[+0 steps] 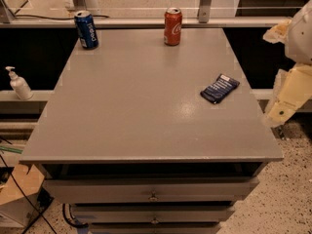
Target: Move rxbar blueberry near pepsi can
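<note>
While the gripper (285, 99) hung off the right edge of the table (136, 106), its jaws wide open, the rxbar blueberry (220, 88) lay near it. The pepsi can (86, 29) stood rear-left, well apart. A Coca-Cola can (172, 26) stood rear-centre.

The single camera looks down from above the near edge of the table (136, 106) — fairly close, facing its far side — with the gripper (285, 104) beside its right edge.

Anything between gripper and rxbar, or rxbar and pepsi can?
Nothing visible. The gripper hangs right of the table, with only bare top between it and the rxbar blueberry. The line to the pepsi can is bare too; the red cola can stands behind that line.
</note>
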Robot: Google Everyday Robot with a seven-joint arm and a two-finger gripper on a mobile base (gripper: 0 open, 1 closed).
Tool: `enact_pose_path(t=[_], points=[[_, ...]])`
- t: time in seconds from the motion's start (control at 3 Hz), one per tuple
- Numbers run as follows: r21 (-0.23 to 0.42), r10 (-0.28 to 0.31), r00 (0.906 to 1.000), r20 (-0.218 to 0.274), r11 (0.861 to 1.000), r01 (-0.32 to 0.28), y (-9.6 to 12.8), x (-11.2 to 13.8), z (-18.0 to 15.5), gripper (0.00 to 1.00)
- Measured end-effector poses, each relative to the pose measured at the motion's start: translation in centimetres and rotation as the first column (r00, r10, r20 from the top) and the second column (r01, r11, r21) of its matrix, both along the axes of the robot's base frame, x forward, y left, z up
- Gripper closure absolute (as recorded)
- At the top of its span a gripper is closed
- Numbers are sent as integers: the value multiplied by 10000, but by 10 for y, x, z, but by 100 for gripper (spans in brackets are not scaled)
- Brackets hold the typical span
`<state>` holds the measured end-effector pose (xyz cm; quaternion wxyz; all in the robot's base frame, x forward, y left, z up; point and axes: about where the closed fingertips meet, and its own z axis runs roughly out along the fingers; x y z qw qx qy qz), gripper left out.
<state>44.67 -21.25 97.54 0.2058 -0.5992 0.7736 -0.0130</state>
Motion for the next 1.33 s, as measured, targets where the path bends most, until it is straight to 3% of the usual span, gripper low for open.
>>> enact_pose_path(t=[0.33, 0.67, 1.0, 1.33], points=[[1566, 168, 9990, 404, 9874, -229, 9, 18, -15, 0], [2405, -118, 9993, 356, 9706, 29, 12, 46, -33, 0], [2363, -201, 9995, 247, 9716, 137, 11, 46, -39, 0], [2792, -389, 9991, 172, 9597, 325, 20, 62, -51, 0]])
